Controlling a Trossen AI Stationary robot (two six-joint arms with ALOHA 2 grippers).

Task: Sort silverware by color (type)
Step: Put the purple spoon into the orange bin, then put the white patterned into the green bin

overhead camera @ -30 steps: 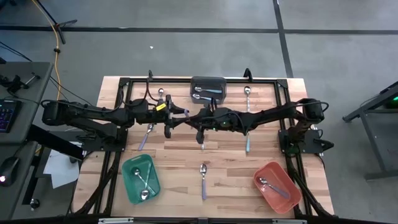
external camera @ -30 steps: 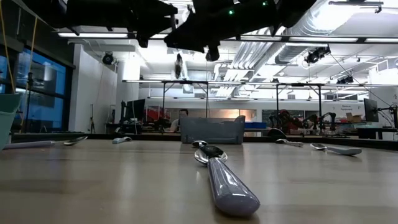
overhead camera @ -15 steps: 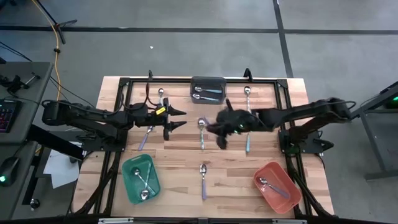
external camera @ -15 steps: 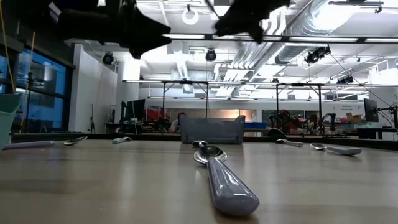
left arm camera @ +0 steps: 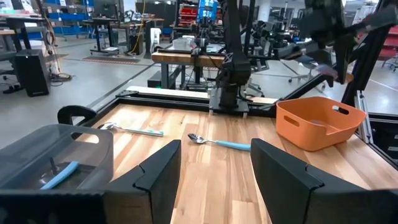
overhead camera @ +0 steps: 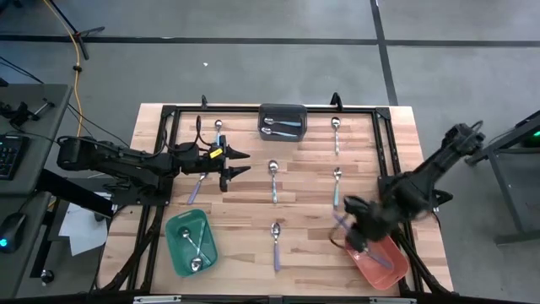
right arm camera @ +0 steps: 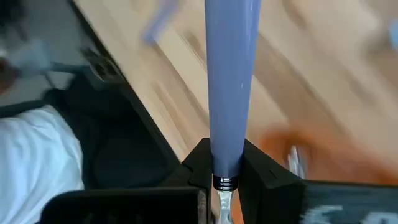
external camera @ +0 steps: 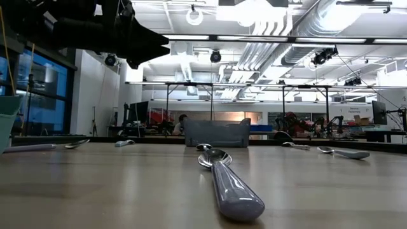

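- Spoon with a lavender handle (right arm camera: 228,81) is pinched in the right gripper (right arm camera: 225,167), its fingers closed narrowly on the neck where handle meets metal.
- Its long axis runs straight out ahead of the fingers, handle end leading, bowl end back between them.
- From above, the right gripper (overhead camera: 354,221) hangs at the near-right of the table, at the inner edge of the red bin (overhead camera: 381,255), which already holds one spoon.
- Only the wrist camera shows the grip; from above it is blurred.
- Left gripper (overhead camera: 234,163), fingers partly open with nothing between them, hovers left of centre, near a loose spoon (overhead camera: 273,179) lying lengthwise, bowl towards the grey bin (overhead camera: 282,121).
- Green bin (overhead camera: 191,243) sits at the near-left.
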